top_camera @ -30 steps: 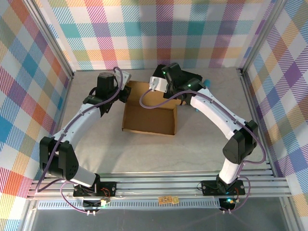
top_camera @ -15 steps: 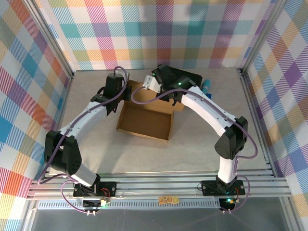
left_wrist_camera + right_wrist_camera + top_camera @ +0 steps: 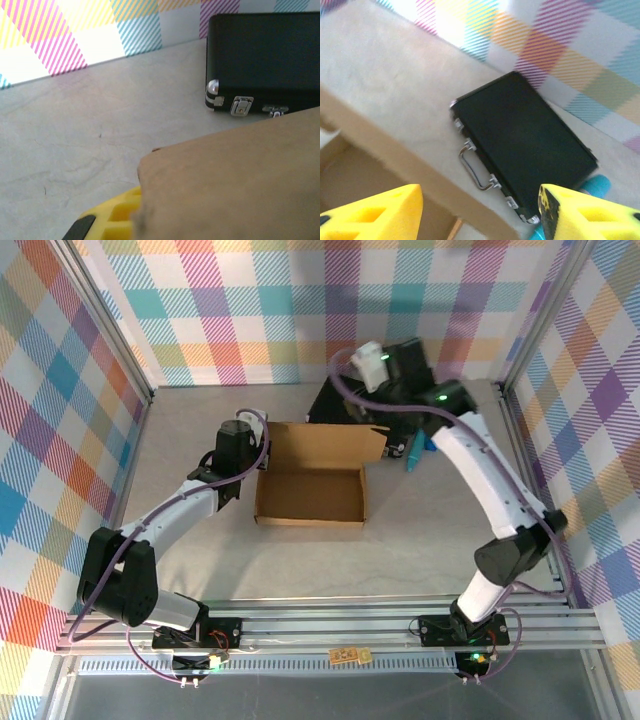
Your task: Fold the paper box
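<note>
Corrugated cardboard, judged light but stiff: the paper box (image 3: 312, 485) is set centrally on the bench (image 3: 200, 570), its left wall pinched by the left hand (image 3: 248, 465); the right hand (image 3: 480, 212) is spread. Flap edges are best gripped.

left arm: from its base at 7 o'clock in the overhead view it folds out to an elbow near 8 o'clock, then the forearm stretches toward 1 o'clock, held low.
left gripper (image 3: 248, 468): closed on the left wall of the paper box (image 3: 312, 488); in its wrist view one yellow finger (image 3: 112, 219) lies against the cardboard at 7 o'clock.
right arm: base at 5 o'clock, elbow near 4 o'clock, long forearm reaching toward 11 o'clock, raised high.
right gripper (image 3: 480, 215): spread wide, its yellow fingers (image 3: 370, 212) at 7 and 5 o'clock of its wrist view.
</note>
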